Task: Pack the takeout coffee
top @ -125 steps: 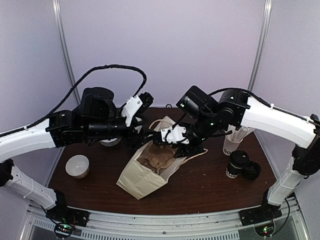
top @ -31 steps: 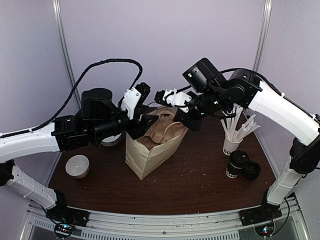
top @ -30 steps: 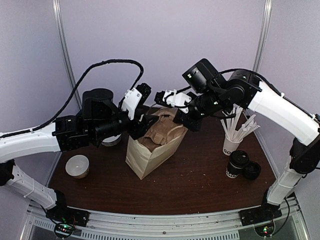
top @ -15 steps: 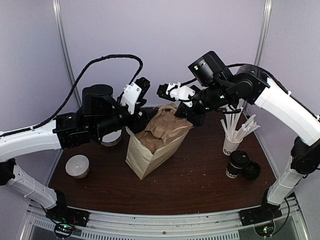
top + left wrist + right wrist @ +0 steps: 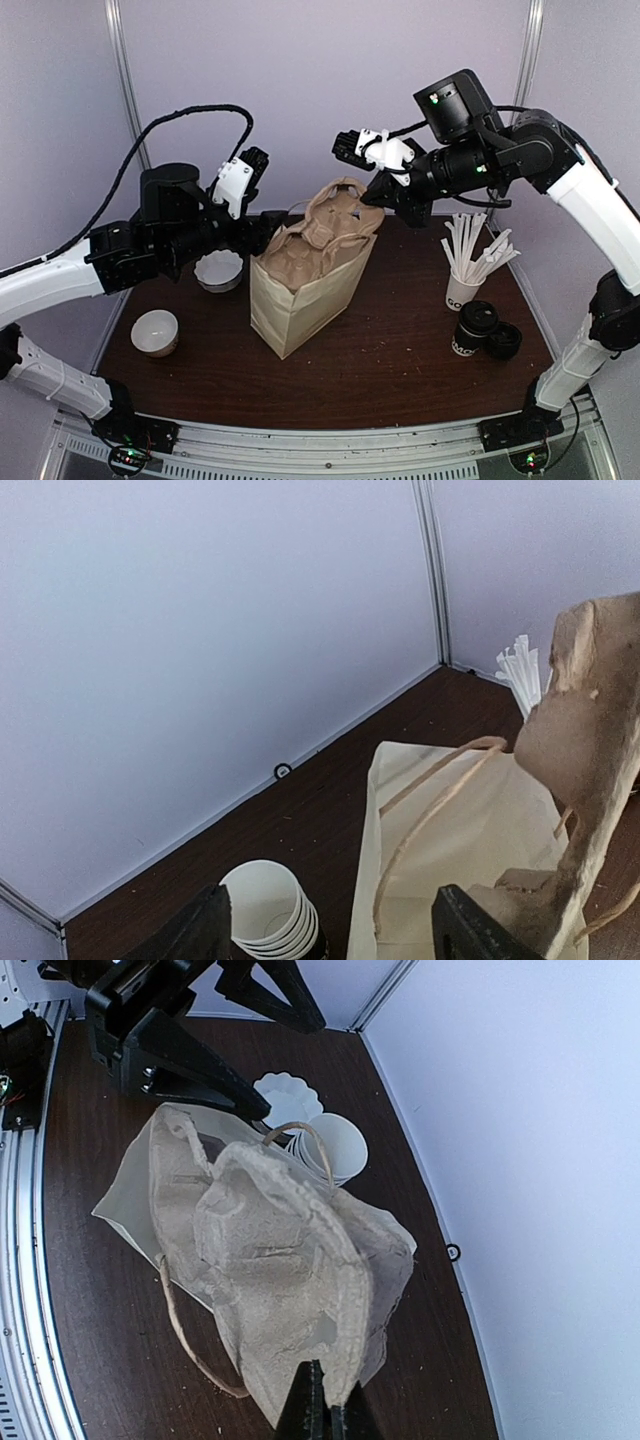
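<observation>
Only a few letters are readable on the black coffee cup (image 5: 476, 328). It's down on the bench (image 5: 400, 380) by the stick cup (image 5: 462, 290), well apart from both claws. The right claw (image 5: 318, 1405) is pinched shut on the brown cup carrier in the paper bag (image 5: 300, 290), and the left claw (image 5: 268, 226) gapes wide beside it.

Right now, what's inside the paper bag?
A moulded brown cup carrier sticks out of the paper bag, pinched by the right fingers. Anything deeper is covered.

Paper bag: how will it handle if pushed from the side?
Likely floppy: the bag is wrinkled, but the brown cup carrier in its mouth is stiff. Probably light: the right gripper holds that carrier by a thin pinch. Tall, may tip.
</observation>
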Robot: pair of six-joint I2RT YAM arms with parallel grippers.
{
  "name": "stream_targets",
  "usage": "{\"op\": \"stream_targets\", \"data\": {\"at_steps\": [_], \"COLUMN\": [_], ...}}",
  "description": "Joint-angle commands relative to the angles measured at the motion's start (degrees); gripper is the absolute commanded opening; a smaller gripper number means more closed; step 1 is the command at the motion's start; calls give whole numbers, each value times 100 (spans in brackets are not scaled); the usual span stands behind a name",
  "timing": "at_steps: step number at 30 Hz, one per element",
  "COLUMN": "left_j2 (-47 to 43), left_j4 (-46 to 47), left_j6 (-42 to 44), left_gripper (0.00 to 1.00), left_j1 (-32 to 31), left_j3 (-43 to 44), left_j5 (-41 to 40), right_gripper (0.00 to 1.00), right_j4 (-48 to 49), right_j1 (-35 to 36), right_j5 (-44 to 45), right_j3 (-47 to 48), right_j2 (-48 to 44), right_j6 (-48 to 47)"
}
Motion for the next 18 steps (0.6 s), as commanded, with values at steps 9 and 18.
{"op": "stream_targets", "data": {"at_steps": [9, 18], "left_j2": [-525, -589], "left_j4": [-227, -377], "left_j6": [15, -38], "left_gripper": [74, 74], "left_j1": [136, 360], "left_j3": [-123, -181], "left_j5": [-144, -53], "right_gripper": [0, 0], "right_j4": [-62, 19], "right_j1": [-357, -1232], "right_j5": [11, -156], "right_j3": [1184, 1315], "right_j2": [16, -318], "right_j6": [-53, 232]}}
